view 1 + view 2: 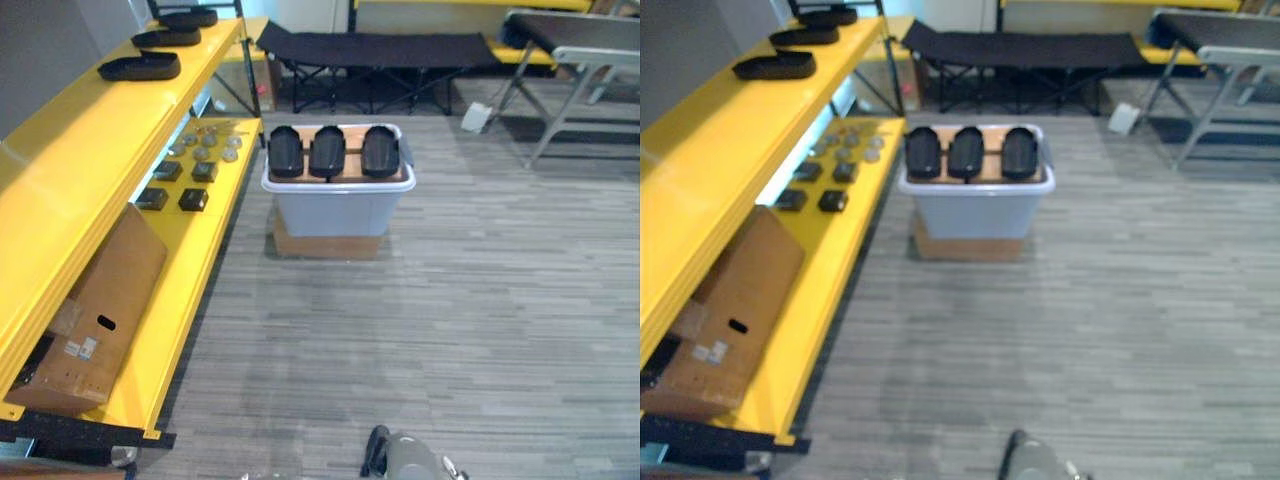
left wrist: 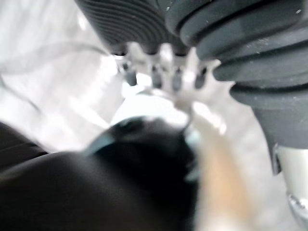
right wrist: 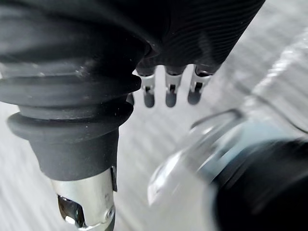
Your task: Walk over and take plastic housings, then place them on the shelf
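**Plainly empty hands, housings waiting on the bin ahead**

Leftmost stands the yellow shelf [image 1: 60, 180], running away from the camera. On its top level lie three black plastic housings in a row, one nearer [image 1: 140, 67], one behind it [image 1: 166, 38] and one at the far end [image 1: 188, 17]. On the lower level a cardboard box [image 1: 100, 310] leans at the near end. Past it lie a few small black square parts [image 1: 193, 199], and beyond those a cluster of grey round parts [image 1: 205, 145].

Just beside the far part of the shelf, on the grey striped floor [image 1: 450, 330], sits a pale grey plastic bin [image 1: 338, 210] on a flat brown base [image 1: 325, 245]. A brown board [image 1: 350, 170] lies across the bin's top and carries three more black housings side by side: left [image 1: 285, 152], middle [image 1: 327, 152] and right [image 1: 380, 150]. Behind the bin stands a black folding cot [image 1: 380, 48], and to the far right a grey metal-legged table [image 1: 580, 50].

The left hand [image 2: 156, 77] shows in its wrist view with fingers hanging loosely straight, curled round nothing. The right hand [image 3: 171, 91] is the same in its own wrist view: fingers relaxed and extended over the floor, touching nothing. Both are well apart from the housings.
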Robot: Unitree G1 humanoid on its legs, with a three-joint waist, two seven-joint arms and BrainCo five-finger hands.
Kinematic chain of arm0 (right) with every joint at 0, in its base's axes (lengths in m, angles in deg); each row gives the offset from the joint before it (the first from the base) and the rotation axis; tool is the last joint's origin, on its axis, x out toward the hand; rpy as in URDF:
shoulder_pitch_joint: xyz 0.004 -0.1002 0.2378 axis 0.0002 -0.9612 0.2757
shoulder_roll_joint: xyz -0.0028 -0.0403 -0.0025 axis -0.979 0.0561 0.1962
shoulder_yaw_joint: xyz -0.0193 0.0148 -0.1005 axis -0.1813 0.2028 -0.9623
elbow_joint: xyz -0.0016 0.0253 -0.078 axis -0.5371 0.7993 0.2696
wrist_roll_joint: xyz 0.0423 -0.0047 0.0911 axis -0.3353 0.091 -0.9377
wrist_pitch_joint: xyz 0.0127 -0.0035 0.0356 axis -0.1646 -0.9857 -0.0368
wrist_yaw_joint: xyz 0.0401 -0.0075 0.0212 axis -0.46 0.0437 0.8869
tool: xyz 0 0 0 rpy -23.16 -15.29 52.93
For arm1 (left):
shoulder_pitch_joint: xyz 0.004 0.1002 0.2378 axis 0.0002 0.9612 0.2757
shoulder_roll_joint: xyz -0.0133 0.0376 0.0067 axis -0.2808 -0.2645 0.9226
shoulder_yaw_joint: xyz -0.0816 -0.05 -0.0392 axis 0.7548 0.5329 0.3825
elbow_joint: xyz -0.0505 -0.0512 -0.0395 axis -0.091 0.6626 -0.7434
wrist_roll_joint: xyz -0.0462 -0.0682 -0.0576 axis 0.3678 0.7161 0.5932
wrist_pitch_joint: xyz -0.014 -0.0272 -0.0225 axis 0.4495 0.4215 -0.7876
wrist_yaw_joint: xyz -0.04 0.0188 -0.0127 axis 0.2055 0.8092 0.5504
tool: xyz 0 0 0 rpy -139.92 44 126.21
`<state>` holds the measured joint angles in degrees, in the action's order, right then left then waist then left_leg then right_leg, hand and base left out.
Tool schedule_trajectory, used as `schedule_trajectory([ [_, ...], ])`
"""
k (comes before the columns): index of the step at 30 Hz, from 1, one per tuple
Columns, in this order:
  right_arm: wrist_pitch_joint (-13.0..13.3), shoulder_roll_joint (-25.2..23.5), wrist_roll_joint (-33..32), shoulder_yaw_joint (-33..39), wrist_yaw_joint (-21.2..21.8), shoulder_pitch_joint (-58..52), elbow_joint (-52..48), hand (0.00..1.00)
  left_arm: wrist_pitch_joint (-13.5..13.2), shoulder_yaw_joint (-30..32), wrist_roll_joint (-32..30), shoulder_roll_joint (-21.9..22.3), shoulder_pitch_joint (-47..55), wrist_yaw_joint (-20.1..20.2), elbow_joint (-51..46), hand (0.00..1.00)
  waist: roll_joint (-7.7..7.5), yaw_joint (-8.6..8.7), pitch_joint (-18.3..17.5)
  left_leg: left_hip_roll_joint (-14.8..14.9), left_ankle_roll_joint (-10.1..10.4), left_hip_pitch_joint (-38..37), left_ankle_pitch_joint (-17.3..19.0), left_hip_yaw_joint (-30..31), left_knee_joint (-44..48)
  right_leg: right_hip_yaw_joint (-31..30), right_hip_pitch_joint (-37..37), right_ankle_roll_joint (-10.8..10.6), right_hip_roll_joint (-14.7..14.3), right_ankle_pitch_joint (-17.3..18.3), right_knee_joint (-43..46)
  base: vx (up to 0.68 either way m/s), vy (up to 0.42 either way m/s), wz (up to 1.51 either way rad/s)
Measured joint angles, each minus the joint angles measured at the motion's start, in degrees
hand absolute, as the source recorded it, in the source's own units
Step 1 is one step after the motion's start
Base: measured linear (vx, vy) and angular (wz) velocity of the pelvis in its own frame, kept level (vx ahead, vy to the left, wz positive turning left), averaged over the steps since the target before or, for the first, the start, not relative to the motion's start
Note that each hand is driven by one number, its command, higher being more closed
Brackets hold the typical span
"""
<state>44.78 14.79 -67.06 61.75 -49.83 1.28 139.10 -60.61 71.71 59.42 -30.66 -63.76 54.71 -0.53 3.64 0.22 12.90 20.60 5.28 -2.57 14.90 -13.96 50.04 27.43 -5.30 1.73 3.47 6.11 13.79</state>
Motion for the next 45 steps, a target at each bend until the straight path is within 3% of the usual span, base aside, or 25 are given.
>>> schedule_trajectory([
  [3, -0.1, 1.6, 0.0, 0.1, 0.0, 4.0, 1.9, 0.0, -0.2, -0.5, -0.2, 2.4, -0.5, 0.7, -0.4, 0.0, -0.24, -1.47, 0.1, -6.4, -0.7, 8.2, 1.5, 1.0, -4.2, -1.3, -6.0, -0.2, 0.1, 0.0, -5.6, 0.3, -0.086, -0.35],
  [4, -0.1, 1.5, 0.0, 0.2, -0.1, 5.4, 1.8, 0.0, -0.5, -0.3, -0.7, 3.8, -0.6, 0.9, -0.5, 0.0, -0.37, -2.01, 0.2, -9.7, -0.5, 10.8, 0.9, 0.6, -12.8, -2.4, -6.9, -0.6, 0.5, 0.2, -6.7, 0.25, 0.072, -0.52],
  [5, -0.3, 1.6, 0.0, 0.1, -0.1, 6.2, 1.6, 0.0, -0.5, -0.1, -1.9, 4.2, -0.2, 1.8, -0.4, 0.0, -0.22, -2.92, 0.3, -12.4, -0.7, 11.8, -2.1, -0.4, -24.2, -3.6, -7.6, -1.3, 0.6, 1.4, -7.2, 0.25, 0.104, -0.5],
  [6, -0.4, 1.6, 0.0, 0.1, -0.1, 6.5, 1.5, 0.0, -0.6, -0.1, -3.4, 4.4, 0.1, 1.9, -0.2, 0.0, -0.02, -3.18, 0.8, -13.2, -1.1, 11.8, -4.0, -1.1, -29.2, -4.1, -8.4, -1.8, 0.6, 1.9, -7.2, 0.28, 0.157, -0.45],
  [8, -1.1, 0.3, -0.2, -1.1, -0.9, 5.7, -0.5, 0.0, -1.4, 2.0, -6.0, 5.1, 2.0, 2.1, 0.0, 0.0, -0.56, -4.51, 1.7, -14.9, -3.1, 10.1, -14.5, -1.5, -35.8, -7.2, -11.8, -3.1, 0.9, 4.3, -7.5, 0.35, 0.218, -0.46],
  [11, -1.8, 0.1, -2.9, -2.5, -1.1, 6.9, -0.7, 0.0, -3.7, 2.6, -7.0, 4.5, 1.1, 3.7, -0.5, 0.0, -2.56, -4.82, 3.8, -15.6, -7.2, 11.4, -10.2, -3.3, -30.3, -10.5, -12.2, -2.9, 1.7, 5.2, -7.4, 0.43, 0.202, -0.22],
  [14, -2.9, 0.5, -3.0, -2.6, -1.1, 8.7, -0.5, 0.0, -5.3, 2.5, -5.3, 3.2, 0.0, 3.4, -0.5, 0.0, -3.48, -4.9, 4.8, -16.1, -8.2, 10.4, -4.8, -4.9, -26.3, -14.2, -12.6, -3.9, 3.5, 4.1, -4.9, 0.33, 0.17, -0.27],
  [15, -3.1, 0.6, -3.1, -2.5, -0.9, 8.7, 0.1, 0.0, -6.3, 2.1, -3.5, 3.2, -0.1, 3.5, -0.6, 0.0, -3.49, -4.6, 4.8, -16.9, -9.0, 7.9, -3.5, -5.7, -27.9, -15.6, -9.3, -5.3, 5.4, 4.9, 4.2, 0.28, 0.177, -0.16],
  [16, -3.6, 0.4, -4.0, -2.5, -0.4, 8.6, 1.1, 0.0, -7.2, 1.6, -2.1, 2.9, -0.4, 3.5, -1.1, 0.0, -3.93, -4.28, 4.8, -18.6, -8.7, 4.8, -3.5, -5.7, -30.6, -15.2, -3.9, -10.7, 8.5, 5.3, 17.9, 0.39, 0.224, -0.04],
  [17, -3.8, 0.2, -4.0, -2.4, 0.0, 8.6, 1.9, 0.0, -7.8, 1.4, -1.6, 2.6, -0.7, 3.3, -1.4, 0.0, -4.31, -4.02, 4.9, -19.5, -8.7, 3.4, -3.6, -5.6, -31.9, -14.6, -1.5, -10.8, 9.9, 5.7, 23.0, 0.31, 0.141, 0.11],
  [18, -3.0, 0.0, -3.9, -1.7, 0.0, 8.3, 2.0, 0.0, -8.8, -0.3, -0.1, 2.1, -1.4, 2.8, -2.4, 0.0, -4.51, -3.97, 4.9, -20.3, -9.0, 0.6, -3.8, -6.1, -33.4, -12.8, 1.5, -9.5, 11.9, 7.1, 28.1, 0.36, 0.076, 0.1],
  [20, -3.0, 0.7, -3.3, -2.0, 0.2, 8.7, 2.4, 0.0, -10.4, -1.3, 1.4, 1.9, -2.4, 2.3, -4.3, 0.0, -4.15, -3.63, 5.0, -20.0, -8.8, -2.7, -3.7, -6.2, -34.9, -7.6, 3.7, -7.4, 11.4, 9.2, 22.7, 0.29, 0.012, 0.06],
  [22, -2.8, -0.1, -2.7, -2.1, -0.1, 9.3, 2.3, 0.0, -10.3, -3.5, 1.1, 0.6, -4.1, 0.9, -4.4, 0.0, -4.01, -2.98, 5.1, -19.1, -8.1, -3.6, -3.3, -4.5, -35.8, -6.2, 6.0, -7.0, 9.4, 9.0, 13.1, 0.22, -0.068, 0.32],
  [24, -2.2, -0.2, -2.8, -1.8, -0.3, 9.3, 1.5, 0.0, -10.2, -4.5, 1.2, 0.4, -5.9, 0.6, -4.4, 0.0, -3.64, -2.74, 5.3, -18.0, -6.9, -3.3, -2.5, -2.7, -36.0, -7.4, 9.3, -7.6, 8.7, 6.4, 5.7, 0.27, -0.137, 0.4],
  [27, -1.3, -0.6, -2.7, -1.5, -1.3, 8.7, -0.3, 0.0, -9.1, -2.4, 1.8, 0.8, -6.2, -0.4, -4.5, 0.0, -2.65, -2.61, 5.3, -15.0, -3.7, -3.4, 0.1, 0.8, -34.1, -11.0, 11.9, -7.4, 7.7, -0.7, -0.4, 0.23, -0.219, 0.47],
  [29, -1.2, -2.0, -2.7, -2.5, -1.3, 7.4, -0.7, 0.0, -8.6, -0.5, 1.8, 0.8, -5.3, -1.5, -5.4, 0.0, -4.81, -3.15, 3.2, -14.0, -0.6, -3.3, 3.4, 3.1, -31.0, -11.8, 11.3, -6.3, 7.7, -5.4, -1.5, 0.36, -0.402, 0.49],
  [30, -1.2, -2.1, -2.8, -2.5, -1.4, 7.3, -0.7, 0.0, -8.6, 0.2, 1.8, 1.4, -5.3, -1.9, -5.3, 0.0, -4.43, -3.2, 2.9, -13.3, 0.2, -3.3, 4.4, 4.2, -29.8, -11.7, 11.2, -6.4, 7.6, -8.4, -0.6, 0.36, -0.381, 0.46],
  [31, -1.3, -1.4, -2.8, -2.4, -1.6, 6.6, -0.8, 0.0, -8.9, 1.0, 1.8, 3.4, -4.8, -3.5, -4.9, 0.0, -2.06, -3.25, 1.1, -10.7, 1.3, -3.1, 4.8, 5.2, -29.5, -9.7, 11.4, -5.3, 5.6, -5.3, 2.0, 0.36, -0.33, 0.49],
  [33, -1.6, -0.4, -2.7, -2.1, -2.5, 6.7, -0.8, 0.0, -9.8, 3.0, 3.2, 5.4, -4.3, -4.6, -4.2, 0.0, -0.12, -3.09, 0.0, -8.4, 2.3, -1.5, 3.0, 5.8, -25.4, -7.9, 11.1, -4.3, 4.5, -1.8, 4.3, 0.35, -0.302, 0.4],
  [35, -1.7, 0.0, -2.8, -1.9, -3.0, 6.2, -0.8, 0.0, -10.7, 4.7, 4.2, 6.5, -4.1, -4.5, -4.5, 0.0, 0.34, -3.28, -0.1, -6.2, 2.0, 3.8, -1.5, 7.0, -12.7, -6.9, 8.2, -3.3, 3.4, -0.8, 3.3, 0.26, -0.257, 0.1],
  [37, -2.3, 0.0, -2.9, -1.8, -3.8, 5.7, -0.5, 0.0, -12.0, 4.7, 5.8, 6.8, -3.7, -5.3, -4.3, 0.0, 0.38, -3.83, 0.0, -4.7, 2.2, 6.1, -1.3, 6.6, -5.7, -6.9, 1.0, -3.2, 2.4, -0.8, -1.7, 0.32, -0.208, -0.18],
  [39, -2.3, -0.1, -2.9, 0.0, -4.2, 5.5, -0.3, 0.0, -12.0, 3.9, 5.9, 6.4, -3.5, -5.3, -3.9, 0.0, 0.29, -3.77, -0.1, -4.9, 1.9, 5.5, -1.2, 3.6, -14.6, -6.9, -2.2, -3.6, 2.4, -1.0, -4.7, 0.23, -0.065, -0.08],
  [42, -2.2, 0.5, -3.0, 1.2, -5.1, 5.3, -0.3, 0.0, -12.5, 3.9, 5.3, 5.8, -3.6, -5.2, -2.6, 0.0, 0.28, -2.92, 0.0, -5.7, 0.2, 5.7, -6.1, 0.7, -32.1, -6.9, -3.1, -5.3, 2.7, -1.4, -7.0, 0.14, 0.066, -0.06],
  [43, -2.2, 0.8, -3.0, 2.5, -5.3, 5.1, -0.1, 0.0, -12.6, 3.9, 4.5, 5.4, -3.8, -5.2, -1.4, 0.0, -0.43, -2.77, 0.1, -6.8, 1.3, 4.7, -10.3, 0.3, -34.2, -7.3, -3.8, -6.8, 3.6, -1.1, -7.1, 0.22, 0.218, -0.07],
  [45, -2.2, -0.2, -2.8, 2.6, -5.2, 4.6, 0.0, 0.0, -12.5, 2.7, 2.9, 3.9, -3.7, -5.3, -1.0, 0.0, -2.83, -2.57, -0.6, -9.8, 0.8, 3.6, -10.5, -0.8, -36.8, -7.4, -4.1, -8.5, 6.1, -1.7, -8.4, 0.2, 0.207, -0.02],
])
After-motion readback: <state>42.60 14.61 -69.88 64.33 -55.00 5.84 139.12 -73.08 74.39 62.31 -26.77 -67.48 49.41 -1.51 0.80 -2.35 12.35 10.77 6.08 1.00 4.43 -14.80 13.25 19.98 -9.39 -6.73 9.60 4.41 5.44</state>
